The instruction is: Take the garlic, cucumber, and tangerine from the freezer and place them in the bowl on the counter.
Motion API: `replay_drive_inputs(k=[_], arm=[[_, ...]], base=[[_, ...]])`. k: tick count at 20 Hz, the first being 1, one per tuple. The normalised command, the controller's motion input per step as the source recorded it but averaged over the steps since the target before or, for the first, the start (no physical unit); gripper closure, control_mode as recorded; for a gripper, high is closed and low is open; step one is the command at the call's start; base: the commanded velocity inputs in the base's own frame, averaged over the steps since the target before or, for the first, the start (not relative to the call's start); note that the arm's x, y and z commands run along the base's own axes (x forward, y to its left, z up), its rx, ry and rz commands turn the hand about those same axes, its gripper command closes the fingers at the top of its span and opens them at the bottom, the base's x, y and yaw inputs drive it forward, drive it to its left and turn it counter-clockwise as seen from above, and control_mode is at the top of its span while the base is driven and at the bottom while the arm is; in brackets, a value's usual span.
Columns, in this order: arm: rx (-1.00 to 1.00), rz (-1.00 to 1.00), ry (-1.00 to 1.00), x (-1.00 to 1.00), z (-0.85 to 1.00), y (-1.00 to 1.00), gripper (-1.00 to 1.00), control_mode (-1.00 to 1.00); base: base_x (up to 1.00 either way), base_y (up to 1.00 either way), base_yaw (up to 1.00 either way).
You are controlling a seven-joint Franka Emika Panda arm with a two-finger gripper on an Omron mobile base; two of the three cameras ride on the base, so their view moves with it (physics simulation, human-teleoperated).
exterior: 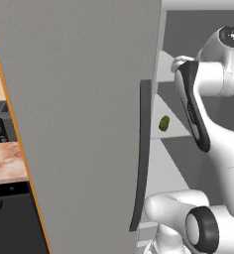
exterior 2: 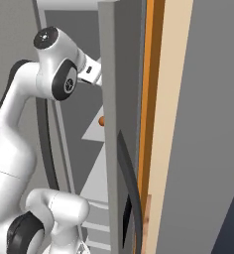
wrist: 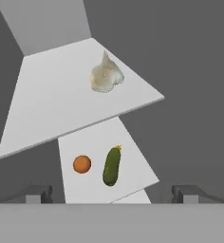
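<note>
Left base view: tall grey freezer [exterior: 79, 124] with a door swung open, dark vertical handle strip [exterior: 141, 158] along the door edge. White arm reaching past the door into the pale grey interior. Small dark green cucumber [exterior: 164, 123] lying on an inner shelf [exterior: 174, 130], just beside the arm's dark forearm. Far to the left of the arm, a strip of pinkish-brown marbled bench [exterior: 7, 161] above a black appliance front.

Right base view: other freezer door seen edge-on, orange cabinet side [exterior 2: 149, 99] right behind it. Arm bent at the elbow and stretched into the freezer, its wrist going in behind the door edge. A sliver of the orange tangerine [exterior 2: 101, 120] peeking out from behind the door edge, below the wrist.

Hand view: tool [wrist: 112, 194] spread wide open and holding nothing, two dark fingertips [wrist: 35, 193] far apart at the bottom. Ahead of the tool and higher, off-white garlic [wrist: 106, 76] with a pointed tip resting on the upper shelf [wrist: 47, 104]. Farther from the tool, on the lower shelf, the tangerine and the cucumber lying side by side, near each other but apart, tangerine to the left, both between the fingertips and clear of them.
</note>
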Motion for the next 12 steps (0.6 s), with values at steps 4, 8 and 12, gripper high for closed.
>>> replay_drive_inputs(k=[4, 8, 12], arm=[[0.0, 0.0, -0.15, 0.4, -0.06, -0.18, -1.0, -1.0], [0.0, 0.0, -0.13, 0.41, -0.09, -0.07, -1.0, -1.0], [0.0, 0.0, -0.02, 0.47, 0.0, 0.0, -1.0, -1.0]], base=[[0.0, 0.0, 0.0], [0.0, 0.0, 0.0], [0.0, 0.0, 0.0]])
